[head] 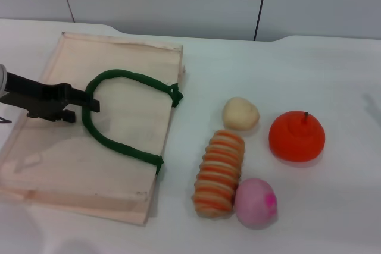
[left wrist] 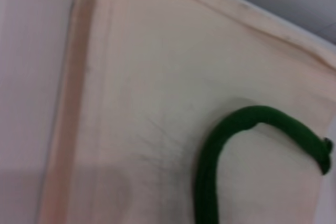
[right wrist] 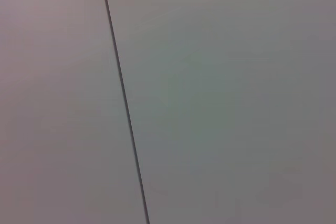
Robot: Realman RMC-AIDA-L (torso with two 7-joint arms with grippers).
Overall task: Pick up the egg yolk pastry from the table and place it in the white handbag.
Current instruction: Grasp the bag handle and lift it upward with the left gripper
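Observation:
The egg yolk pastry [head: 240,113], a small pale cream lump, lies on the white table right of the white handbag [head: 128,69]. The handbag lies flat at the left, with a dark green rope handle [head: 119,76] curving across it. My left gripper [head: 88,111] is low over the bag's left part, its black fingers open, with the tips right by the handle's left bend and nothing held. The left wrist view shows the bag's cloth [left wrist: 157,77] and the handle [left wrist: 209,166]. My right gripper is out of view; its wrist view shows only wall panels.
An orange fruit [head: 296,135] sits right of the pastry. A long orange-and-cream striped roll [head: 219,173] lies just in front of the pastry, with a pink ball [head: 256,203] against its near right end. A grey panelled wall stands behind the table.

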